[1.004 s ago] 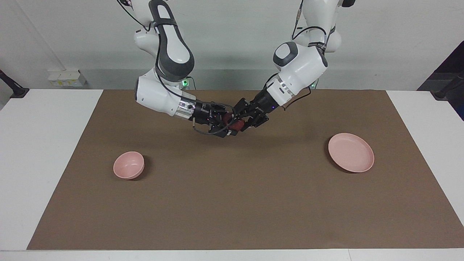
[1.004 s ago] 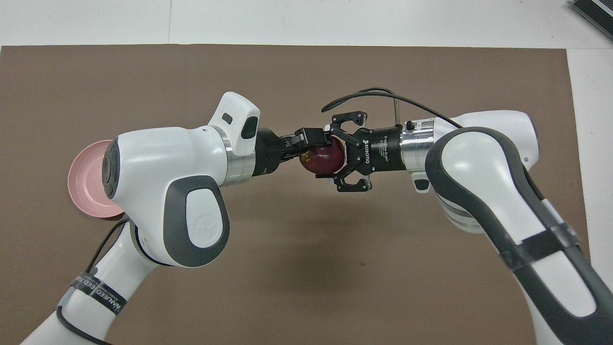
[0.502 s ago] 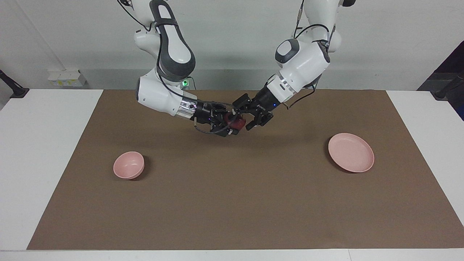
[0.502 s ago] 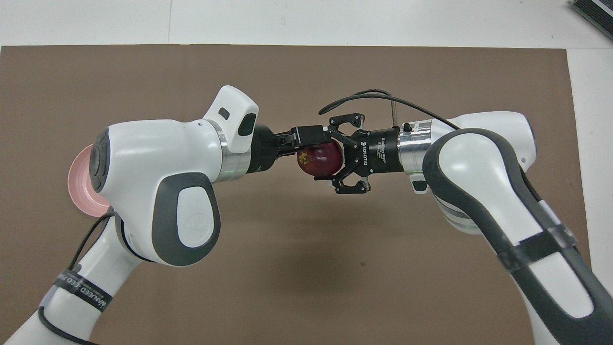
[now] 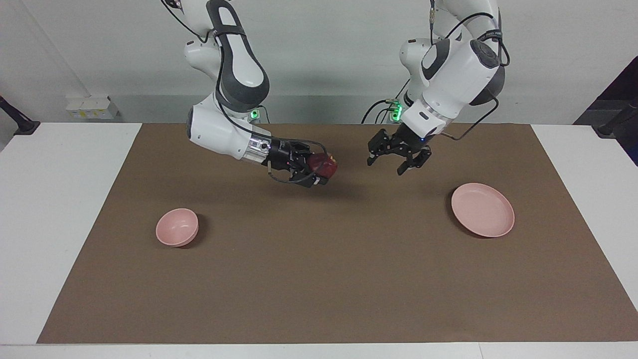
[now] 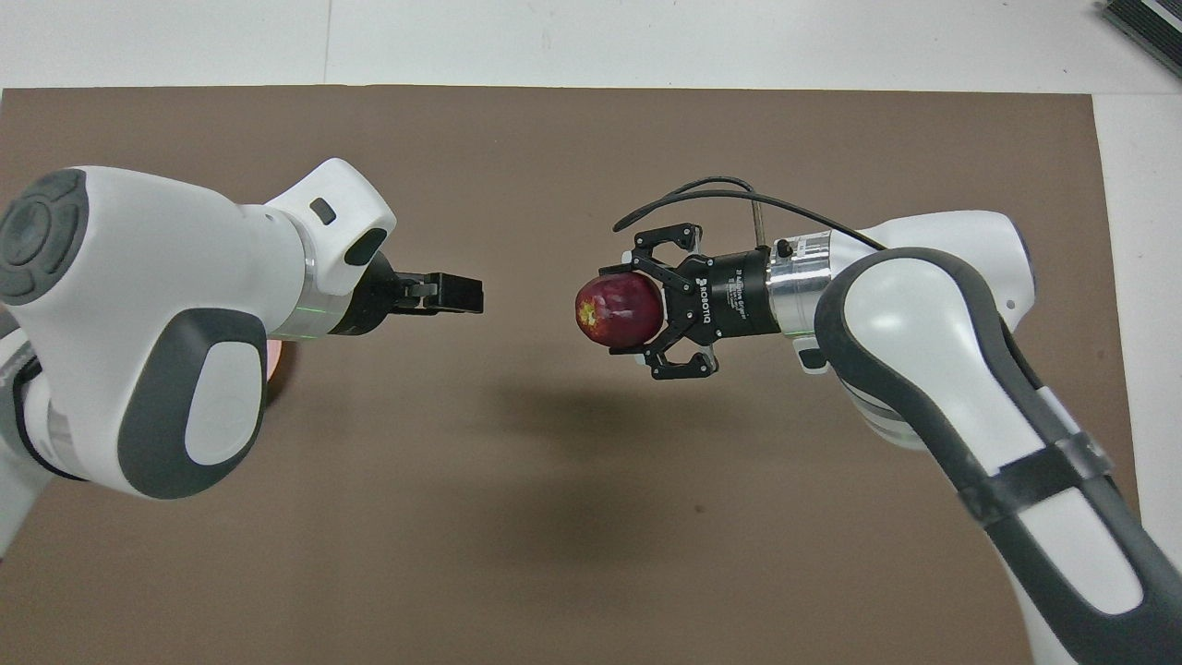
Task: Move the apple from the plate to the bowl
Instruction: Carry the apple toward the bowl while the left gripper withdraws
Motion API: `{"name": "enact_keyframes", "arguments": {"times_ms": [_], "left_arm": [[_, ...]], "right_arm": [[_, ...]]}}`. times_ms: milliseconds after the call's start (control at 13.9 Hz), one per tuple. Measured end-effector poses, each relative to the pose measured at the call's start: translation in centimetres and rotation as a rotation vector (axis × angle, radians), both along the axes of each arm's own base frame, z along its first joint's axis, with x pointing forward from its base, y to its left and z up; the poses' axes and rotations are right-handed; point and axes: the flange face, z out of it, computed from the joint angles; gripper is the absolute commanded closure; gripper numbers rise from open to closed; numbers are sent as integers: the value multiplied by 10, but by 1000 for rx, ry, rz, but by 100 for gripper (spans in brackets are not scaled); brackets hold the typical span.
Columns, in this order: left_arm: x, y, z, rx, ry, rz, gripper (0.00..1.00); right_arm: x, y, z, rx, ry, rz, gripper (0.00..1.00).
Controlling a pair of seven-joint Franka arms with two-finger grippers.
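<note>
The dark red apple with a yellowish patch is held in the air over the middle of the brown mat; it also shows in the overhead view. My right gripper is shut on it. My left gripper is open and empty, in the air beside the apple and apart from it. The flat pink plate lies empty toward the left arm's end; in the overhead view only a sliver of the plate shows under the left arm. The small pink bowl stands empty toward the right arm's end, hidden in the overhead view.
A brown mat covers most of the white table. Both arms hang over the part of the mat nearest the robots.
The left gripper has let go of the apple and drawn back toward the plate's end of the table. The right gripper keeps hold of the apple in about the same place.
</note>
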Motion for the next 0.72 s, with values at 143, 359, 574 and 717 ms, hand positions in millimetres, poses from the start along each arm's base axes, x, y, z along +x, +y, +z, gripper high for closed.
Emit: {"name": "enact_keyframes", "arguments": {"times_ms": [143,359,574,717], "left_arm": [[2,20,-5,103,1,-62,0],[9,56,0,134,-14,-111,0],[11,73,8,158,-35,-111,0],[12,78,8,187,-42,-115,0]], "right_arm": [[2,-14,14,-91,-45,104,100],[9,-49,47,-170,-79,181,100],[17,-87,59,-264,-129,189,100],[22,-106,66,-346,-189,223,100]]}}
